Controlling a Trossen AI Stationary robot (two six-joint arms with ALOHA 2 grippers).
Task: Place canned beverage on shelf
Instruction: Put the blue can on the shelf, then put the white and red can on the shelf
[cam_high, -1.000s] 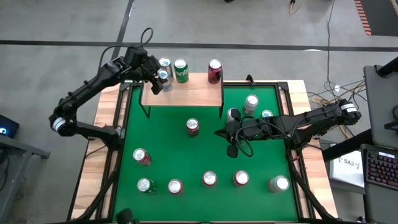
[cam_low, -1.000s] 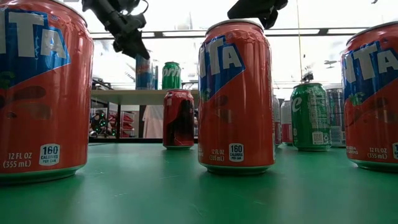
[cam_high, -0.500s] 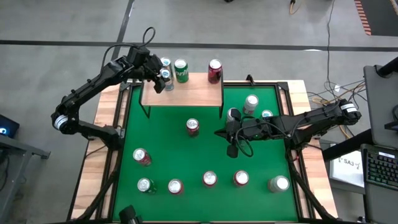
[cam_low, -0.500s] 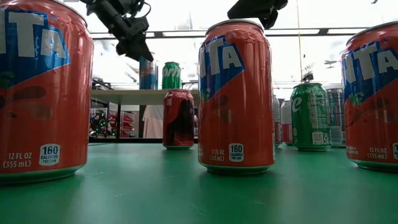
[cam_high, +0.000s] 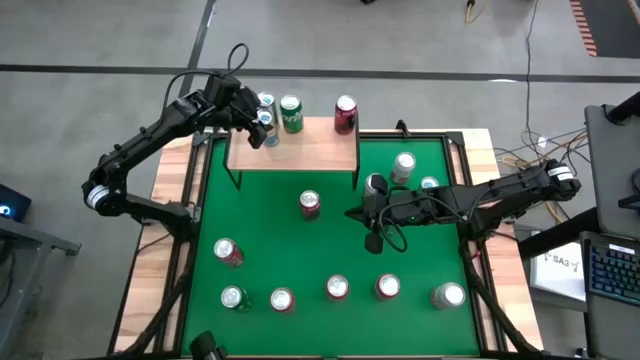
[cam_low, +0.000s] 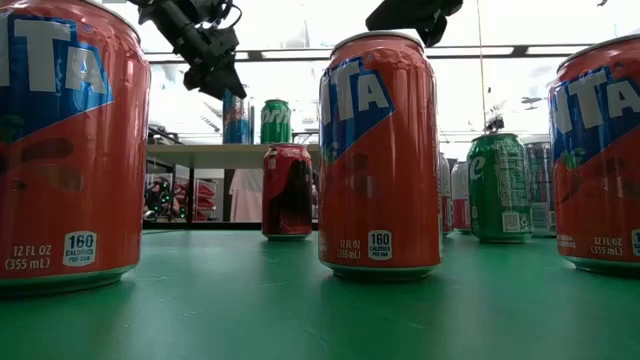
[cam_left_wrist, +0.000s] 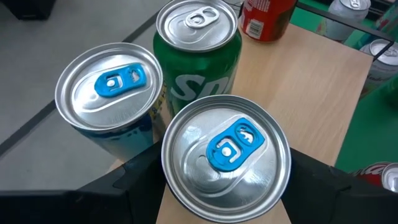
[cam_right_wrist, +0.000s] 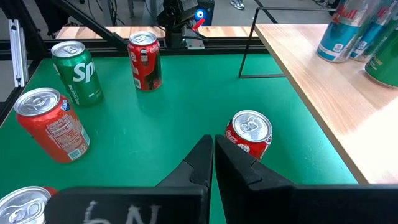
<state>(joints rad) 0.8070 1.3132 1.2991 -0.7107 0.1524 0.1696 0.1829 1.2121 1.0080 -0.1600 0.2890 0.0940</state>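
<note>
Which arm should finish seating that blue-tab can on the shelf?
Left. Its gripper straddles the blue-tab can over the shelf; the right gripper, shut, hovers mid-table.

Both arms are built from dark, near-black segments, with a pale silver-grey ring seen at a joint of the left arm (cam_high: 95, 197) and another near the far end of the right arm (cam_high: 561, 176). Thin black cables are looped off the left arm up by its wrist, and more are bundled loosely around the right gripper (cam_high: 371, 214). The right gripper's fingers (cam_right_wrist: 200, 163) are shown as flat matte-black wedges. The left gripper (cam_high: 262, 126) is finished in the same matte black.
</note>
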